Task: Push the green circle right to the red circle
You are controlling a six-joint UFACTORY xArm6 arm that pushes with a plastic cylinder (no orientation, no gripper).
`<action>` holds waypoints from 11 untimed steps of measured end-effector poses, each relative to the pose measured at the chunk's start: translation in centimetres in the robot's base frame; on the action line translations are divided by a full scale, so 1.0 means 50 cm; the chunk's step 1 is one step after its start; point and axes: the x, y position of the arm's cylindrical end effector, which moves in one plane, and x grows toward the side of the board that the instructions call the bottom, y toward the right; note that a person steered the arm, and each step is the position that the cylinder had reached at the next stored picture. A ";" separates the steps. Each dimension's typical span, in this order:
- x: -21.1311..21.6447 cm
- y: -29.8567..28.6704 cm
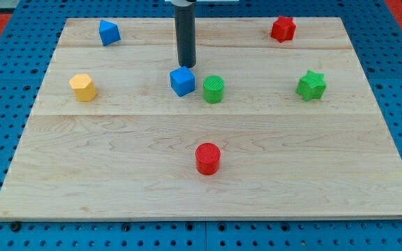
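Note:
The green circle (213, 89) stands near the middle of the wooden board (117, 174). The red circle (207, 158) stands below it, toward the view's bottom. My tip (186, 66) is at the end of the dark rod, just above a blue cube (182, 81), which sits close to the left of the green circle. The tip is up and to the left of the green circle, apart from it.
A blue block (109, 33) sits at the top left. A yellow hexagon (83, 87) sits at the left. A red star (283, 28) sits at the top right. A green star (311, 85) sits at the right.

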 end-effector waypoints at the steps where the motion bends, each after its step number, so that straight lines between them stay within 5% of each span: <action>1: 0.015 0.008; 3: 0.092 -0.002; 6: 0.167 0.205; 8: 0.101 0.218; 9: 0.139 0.273; 10: 0.270 0.360; 11: 0.242 0.435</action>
